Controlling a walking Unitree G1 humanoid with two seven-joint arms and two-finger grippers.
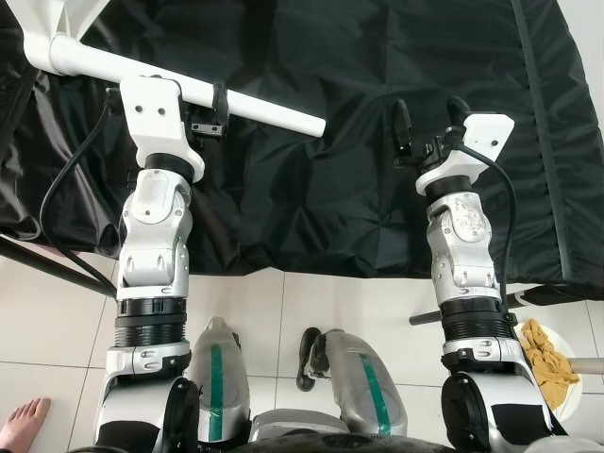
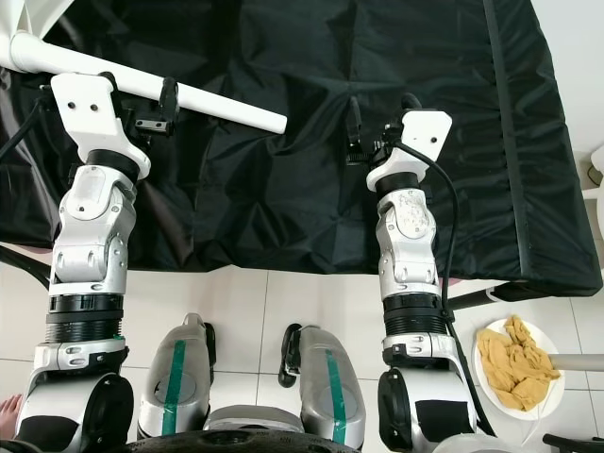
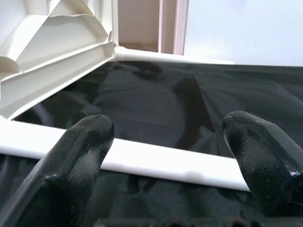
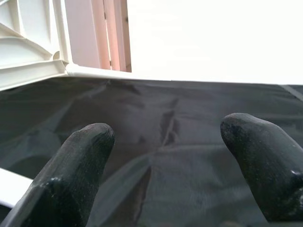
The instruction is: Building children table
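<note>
As I stand over the black cloth [image 1: 359,170] that covers the work surface, the white table top [image 3: 52,52] stands on its edge, underside facing right, at its far left corner, ribs showing, with two white table legs [image 1: 189,90] running out from it. The nearer leg is what my next move turns on: its long axis slants across the cloth from the far left toward the middle, its free end pointing toward my right side. My left gripper [image 3: 168,156] is plainly the nearer one; its black fingers [image 3: 80,146] are spread apart with the leg lying crosswise between and just beyond them, not yet pinched (I judge a short reach forward would bracket it). My right gripper [image 4: 170,161] hovers over bare cloth, well apart from the leg's free end, its fingers likewise spread and holding nothing. On the tiled floor [image 1: 321,311] by my right side sits a white plate [image 2: 552,382] with a crumpled yellowish cloth.
</note>
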